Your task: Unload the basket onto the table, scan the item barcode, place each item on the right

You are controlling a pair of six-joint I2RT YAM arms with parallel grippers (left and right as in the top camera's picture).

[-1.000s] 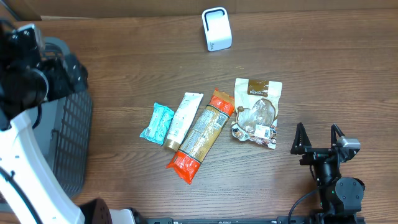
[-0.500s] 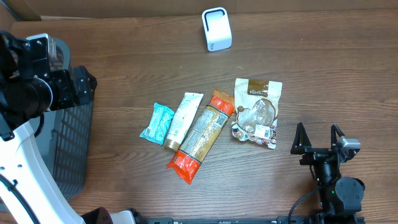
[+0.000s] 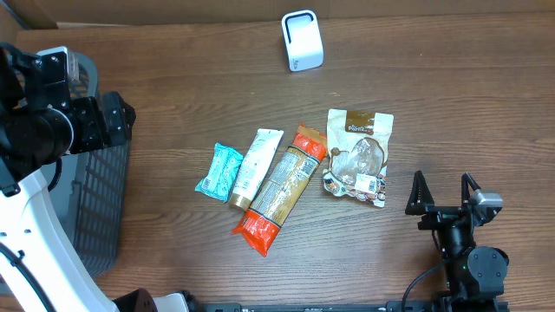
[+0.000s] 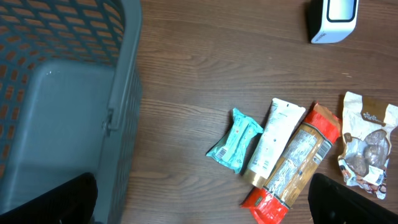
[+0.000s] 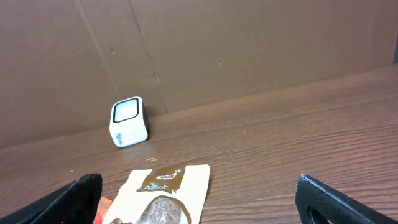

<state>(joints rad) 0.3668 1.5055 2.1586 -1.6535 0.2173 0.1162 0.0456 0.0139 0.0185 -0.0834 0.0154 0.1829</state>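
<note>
Overhead view: the brown-and-white plastic snack pouch (image 3: pixel 358 156) lies just up-left of the spread right hand (image 3: pixel 443 184) (long axis up-frame); the spread left hand (image 3: pixel 111 120) sits far left.

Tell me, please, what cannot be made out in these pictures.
- Overhead: the print on the brown pouch is too small to read.
- Overhead: the basket is partly hidden by the left arm and cut by the left edge.
- Right wrist: the pouch's lower part is cut by the bottom edge.

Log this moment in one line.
left gripper: open, at basket | right gripper: open, near pouch | items: four, on table | scanner: far edge
</note>
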